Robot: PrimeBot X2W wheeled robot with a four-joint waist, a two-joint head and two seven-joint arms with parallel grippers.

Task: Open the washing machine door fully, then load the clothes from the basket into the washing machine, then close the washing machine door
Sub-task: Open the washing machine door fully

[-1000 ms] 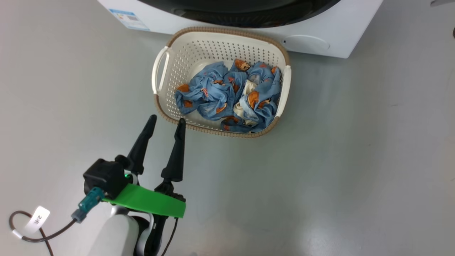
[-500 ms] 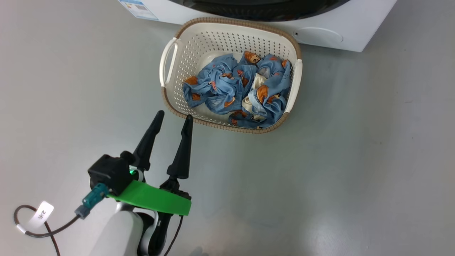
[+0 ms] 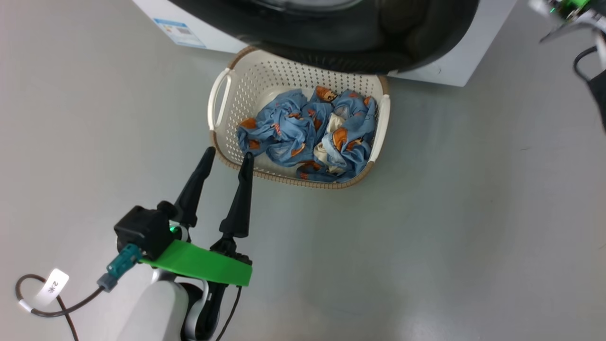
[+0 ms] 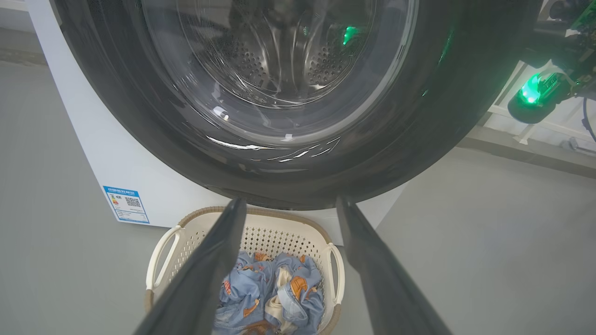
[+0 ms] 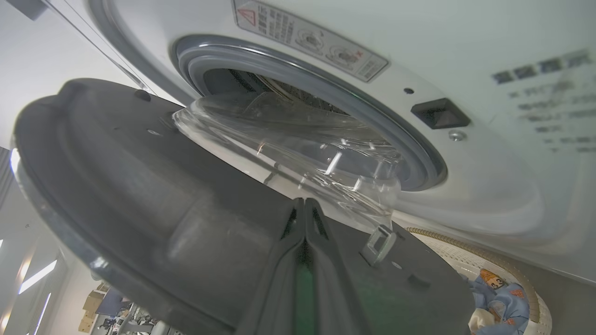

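The washing machine [image 3: 454,61] stands at the top of the head view. Its door [image 3: 360,42] is partly swung out, the black rim hanging over the far edge of the basket [image 3: 218,102]. The clothes [image 3: 307,132], blue with orange figures and some cream cloth, lie bunched in the basket. My left gripper [image 3: 227,157] is open near the basket's near-left rim, holding nothing. In the right wrist view my right gripper [image 5: 304,202] is shut, its fingers lying against the door's grey inner face [image 5: 139,186] below the glass bowl [image 5: 288,144].
A blue label [image 3: 180,32] sits low on the washer's front. Grey floor [image 3: 473,213] spreads to the right of the basket. Part of my right arm [image 3: 568,12] is in the top right corner. The door's latch hook [image 5: 377,242] juts out beside my right fingers.
The door has swung outward and now overhangs the basket's far rim. My right arm has come into the top right corner. The head camera shifted; my left gripper kept its pose.
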